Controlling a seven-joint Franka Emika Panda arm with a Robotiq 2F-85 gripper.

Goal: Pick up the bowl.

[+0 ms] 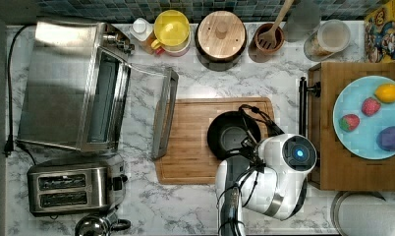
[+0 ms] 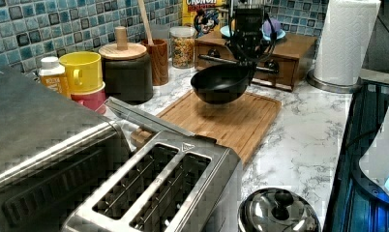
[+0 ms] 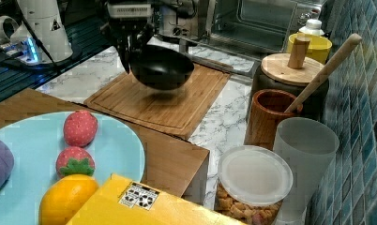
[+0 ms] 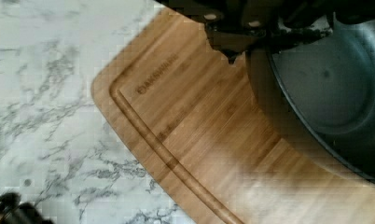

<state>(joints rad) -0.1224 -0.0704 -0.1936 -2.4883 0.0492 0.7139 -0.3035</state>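
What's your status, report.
Gripper shut on round matte black bowl rim. Bowl lifted clear above wooden cutting board. Nothing in the way.

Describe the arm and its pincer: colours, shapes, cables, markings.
The arm is glossy white with rounded segments and dark joint bands; one round cap carries a glowing blue ring light. Black cables loop loosely along it toward the wrist. The pincer is black, hanging under a pale block with dark markings.

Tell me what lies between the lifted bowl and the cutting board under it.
Nothing: in the left view the bowl hangs from the gripper above the cutting board, with only its shadow on the wood.
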